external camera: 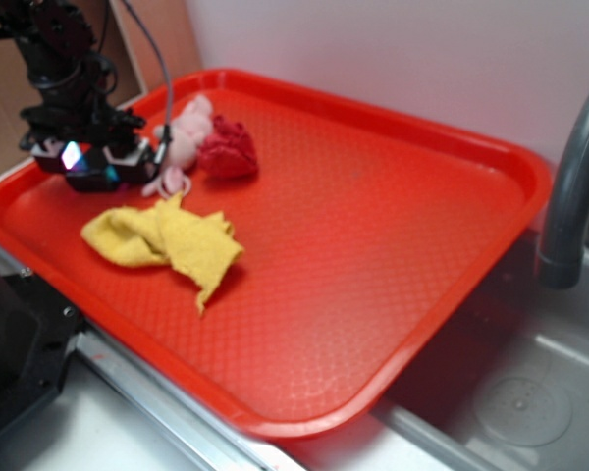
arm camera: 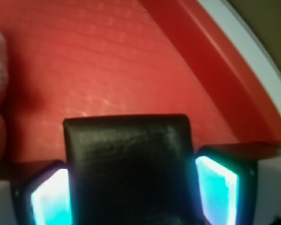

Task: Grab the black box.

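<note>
The black box (arm camera: 126,159) fills the lower middle of the wrist view, matte with rounded corners, resting on the red tray (arm camera: 107,61). My gripper (arm camera: 131,199) has its glowing cyan pads (arm camera: 215,187) against the box's left and right sides, shut on it. In the exterior view my gripper (external camera: 90,167) is low over the tray's far left corner and hides most of the box. The pink plush toy (external camera: 185,137) lies just right of the gripper.
A red knitted lump (external camera: 226,149) sits beside the plush. A crumpled yellow cloth (external camera: 167,240) lies in front of the gripper. The tray rim (arm camera: 215,61) runs close on the right of the box. A grey faucet (external camera: 574,186) and sink (external camera: 520,392) are at right.
</note>
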### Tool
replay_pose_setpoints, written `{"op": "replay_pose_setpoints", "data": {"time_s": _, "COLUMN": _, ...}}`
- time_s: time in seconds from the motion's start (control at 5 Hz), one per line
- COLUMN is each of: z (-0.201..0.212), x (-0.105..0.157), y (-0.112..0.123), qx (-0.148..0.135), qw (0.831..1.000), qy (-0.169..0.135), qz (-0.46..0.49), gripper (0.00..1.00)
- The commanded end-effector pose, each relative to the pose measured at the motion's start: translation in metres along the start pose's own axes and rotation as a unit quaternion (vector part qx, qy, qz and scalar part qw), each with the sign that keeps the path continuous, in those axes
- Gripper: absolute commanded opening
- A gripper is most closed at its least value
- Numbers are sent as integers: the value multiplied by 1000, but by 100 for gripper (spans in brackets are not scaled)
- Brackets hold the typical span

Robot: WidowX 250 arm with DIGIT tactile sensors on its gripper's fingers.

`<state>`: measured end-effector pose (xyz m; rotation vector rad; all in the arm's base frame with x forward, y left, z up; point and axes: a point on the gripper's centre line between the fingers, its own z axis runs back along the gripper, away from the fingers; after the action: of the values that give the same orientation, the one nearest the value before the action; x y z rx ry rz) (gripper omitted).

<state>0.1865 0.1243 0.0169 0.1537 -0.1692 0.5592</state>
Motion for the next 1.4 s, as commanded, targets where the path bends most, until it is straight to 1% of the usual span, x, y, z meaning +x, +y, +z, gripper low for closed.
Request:
{"op": "replay_pose_setpoints", "data": {"time_s": 0.0, "z": 2, "x": -4, "y": 8, "qx": -1, "qw": 1000, "qy": 3, "qz": 0, "gripper": 0}}
{"op": "replay_pose_setpoints", "data": {"time_s": 0.2, "z": 23, "x": -5, "y": 5, "qx": -20, "qw": 1000, "qy": 8, "qz": 22, "gripper": 0}}
{"op": "replay_pose_setpoints", "data": {"time_s": 0.4, "z": 60, "x": -5, "y": -7, "qx": -48, "qw": 998, "qy": 15, "qz": 24, "gripper": 0}}
{"op": "replay_pose_setpoints", "data": {"time_s": 0.6, "z": 96, "x": -7, "y": -30, "qx": -62, "qw": 998, "qy": 16, "qz": 4, "gripper": 0}}
{"op": "replay_pose_setpoints", "data": {"time_s": 0.8, "z": 140, "x": -16, "y": -53, "qx": -82, "qw": 996, "qy": 14, "qz": -27, "gripper": 0}}
{"op": "replay_pose_setpoints", "data": {"time_s": 1.0, "z": 181, "x": -26, "y": -71, "qx": -92, "qw": 995, "qy": 10, "qz": -42, "gripper": 0}}
{"op": "replay_pose_setpoints", "data": {"time_s": 1.2, "z": 208, "x": -36, "y": -84, "qx": -90, "qw": 995, "qy": -9, "qz": -44, "gripper": 0}}
